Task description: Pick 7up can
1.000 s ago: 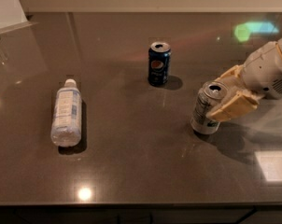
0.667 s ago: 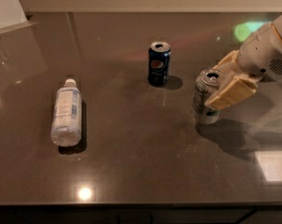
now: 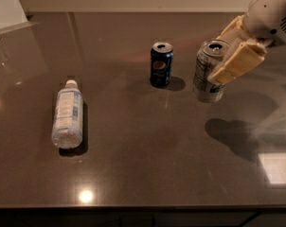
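7up can [image 3: 207, 74] looks basically picked. The grab is done, and going by the shadow I'd say the lift is underway too. What's left, as far as I can judge, is just getting it higher and clear of the table without it slipping.

Working from the front: the dark glossy table [image 3: 143, 183] has a plastic water bottle [image 3: 67, 117] lying on its side over on the left, well apart from everything else. Right of centre there's a dark shadow [image 3: 230, 131] on the tabletop that doesn't touch the can's base. That's why I read the can as hanging a bit above the surface rather than standing on it.

Further back, the can sits upright between the jaws of the gripper [image 3: 218, 56], which comes in from the upper right. One of the tan fingers [image 3: 238, 60] presses across the can's right side and the other sits behind it near the rim, so the jaws are clamped on the can, not spread wide.

Just to its left stands the blue Pepsi can [image 3: 161, 64], near but not touching, resting on the table.
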